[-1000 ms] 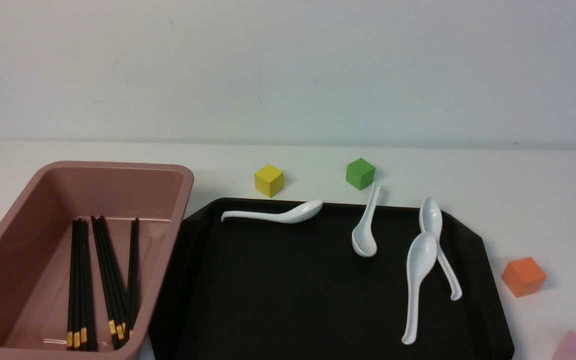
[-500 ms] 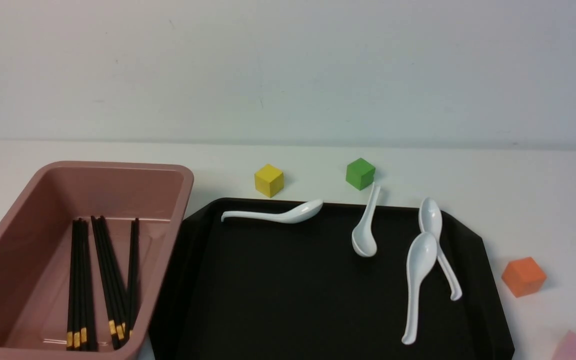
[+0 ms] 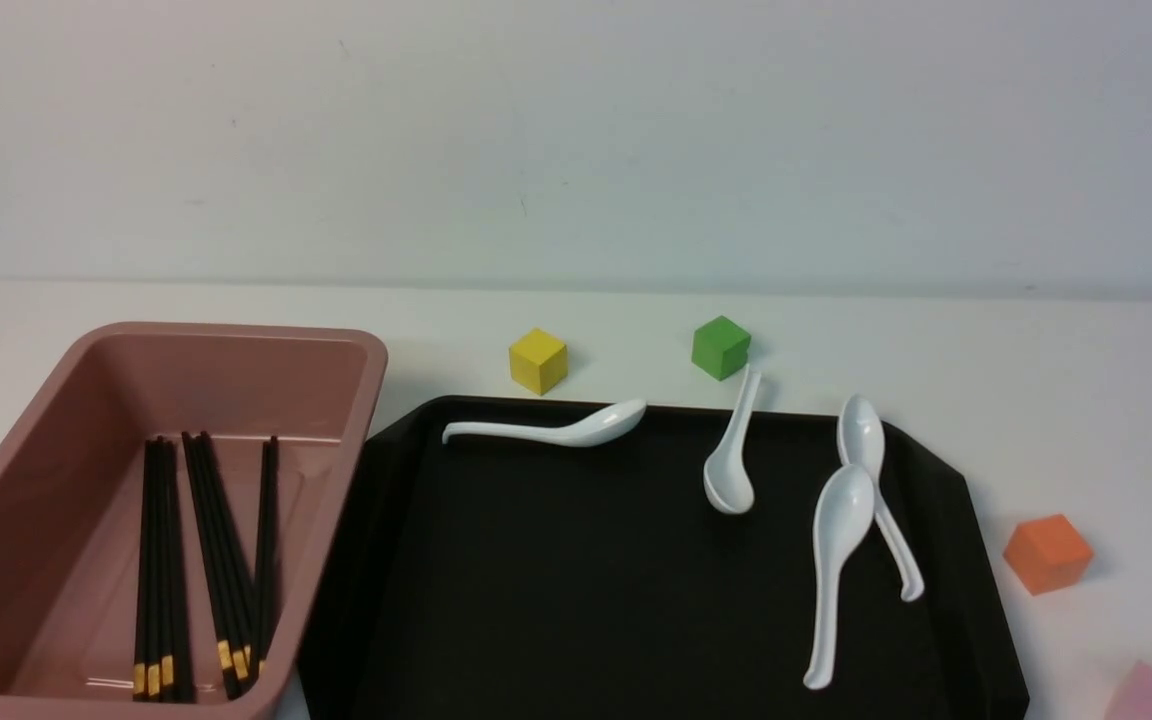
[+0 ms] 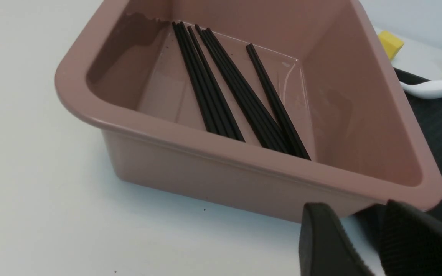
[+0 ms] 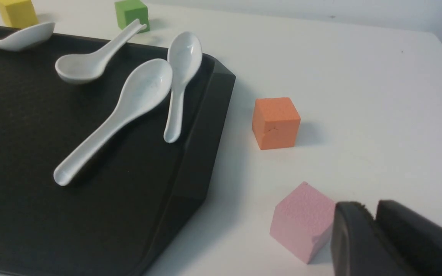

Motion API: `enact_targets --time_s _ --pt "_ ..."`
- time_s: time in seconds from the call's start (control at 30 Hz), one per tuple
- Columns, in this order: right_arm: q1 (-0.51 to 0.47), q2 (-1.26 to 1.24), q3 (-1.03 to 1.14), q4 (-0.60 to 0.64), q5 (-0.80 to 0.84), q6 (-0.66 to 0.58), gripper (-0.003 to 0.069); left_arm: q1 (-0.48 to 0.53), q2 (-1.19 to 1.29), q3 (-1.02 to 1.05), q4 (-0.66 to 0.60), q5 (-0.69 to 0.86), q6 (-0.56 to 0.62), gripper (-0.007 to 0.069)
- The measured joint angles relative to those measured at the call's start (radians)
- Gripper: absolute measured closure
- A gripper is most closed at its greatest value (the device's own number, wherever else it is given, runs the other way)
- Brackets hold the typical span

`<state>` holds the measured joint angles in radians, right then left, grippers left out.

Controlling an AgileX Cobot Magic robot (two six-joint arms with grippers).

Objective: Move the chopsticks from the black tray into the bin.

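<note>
Several black chopsticks (image 3: 206, 560) with gold bands lie inside the pink bin (image 3: 236, 370) at the left; they also show in the left wrist view (image 4: 236, 96). No chopsticks show on the black tray (image 3: 586, 600), which sits right of the bin. My left gripper (image 4: 357, 214) hangs just outside the bin's near corner (image 4: 244, 153), jaws slightly apart and empty. My right gripper (image 5: 370, 209) is shut and empty over the table, right of the tray (image 5: 129, 214), beside a pink block (image 5: 301, 220). Neither gripper shows in the front view.
Several white spoons (image 3: 836, 560) lie on the tray's far and right parts. A yellow block (image 3: 538, 360) and a green block (image 3: 720, 347) stand behind the tray. An orange block (image 3: 1046, 553) and the pink block (image 3: 1151, 695) stand to its right.
</note>
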<state>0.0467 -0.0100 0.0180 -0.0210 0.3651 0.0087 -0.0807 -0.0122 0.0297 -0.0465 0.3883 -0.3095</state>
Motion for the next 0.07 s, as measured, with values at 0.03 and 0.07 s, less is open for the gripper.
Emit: enact_targets --time_s 0.03,0.07 --pt "0.000 0.000 0.000 0.000 0.000 0.000 0.0547 0.000 0.000 0.000 0.000 0.000 0.000 0.0386" --pt "0.000 0.000 0.000 0.000 0.000 0.000 0.0547 0.000 0.000 0.000 0.000 0.000 0.000 0.0386"
